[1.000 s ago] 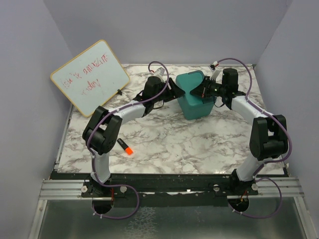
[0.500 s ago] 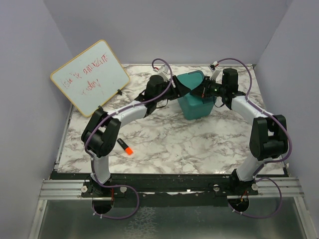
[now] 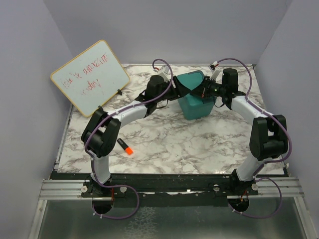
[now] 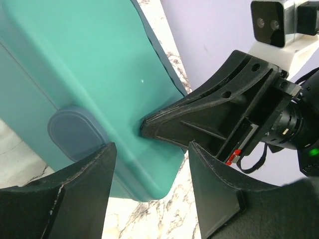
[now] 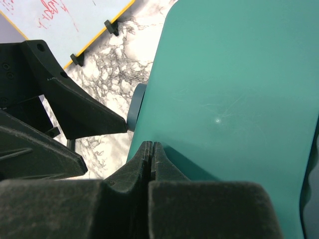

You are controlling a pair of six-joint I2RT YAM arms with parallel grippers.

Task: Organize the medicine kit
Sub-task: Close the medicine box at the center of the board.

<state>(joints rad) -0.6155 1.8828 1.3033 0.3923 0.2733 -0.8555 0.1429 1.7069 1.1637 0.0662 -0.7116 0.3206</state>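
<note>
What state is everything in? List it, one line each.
medicine kit: standing upright, lid position unclear.
left gripper: open, beside the kit.
right gripper: shut, touching the kit.
marker: lying flat.
whiteboard: propped up, written on.

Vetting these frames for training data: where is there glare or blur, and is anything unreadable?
Top external view: even light, sharp, though the whiteboard writing is too faint to read. Left wrist view: tiny glare dot on the medicine kit, left gripper fingers slightly soft. Right wrist view: glare dot and fine scratches on the kit, right gripper fingers blurred.
</note>
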